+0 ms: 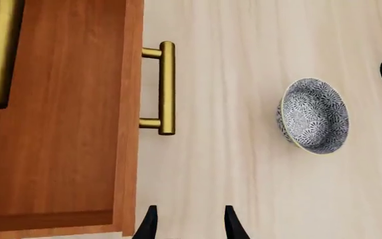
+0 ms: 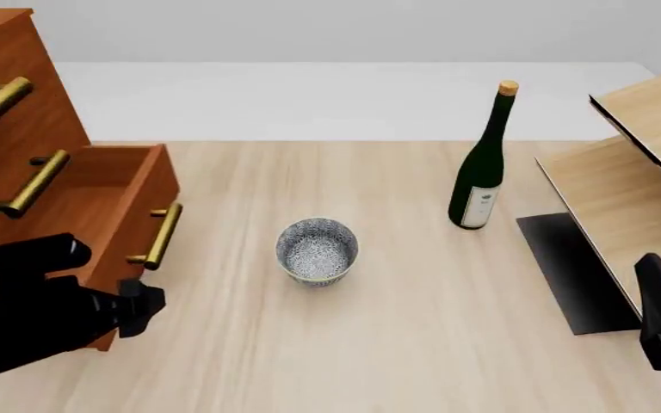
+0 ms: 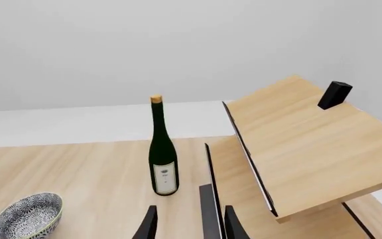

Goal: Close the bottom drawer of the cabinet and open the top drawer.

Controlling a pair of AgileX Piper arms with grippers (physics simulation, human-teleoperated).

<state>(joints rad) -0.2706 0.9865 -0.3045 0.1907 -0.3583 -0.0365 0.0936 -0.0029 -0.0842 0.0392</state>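
Bottom drawer [image 2: 118, 194] open; left gripper [image 1: 187, 224], jaws apart, near its handle [image 2: 161, 236]. Off-centre push could skew it or nudge bowl [image 2: 317, 250]. Right gripper [image 3: 187, 224] apart, idle.

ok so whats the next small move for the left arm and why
Probably ease the left gripper leftward to the bottom drawer front and push. That drawer stands pulled out of the cabinet, its brass handle just ahead of the open fingers and slightly to one side, nothing between them. The bowl sits apart from the drawer.
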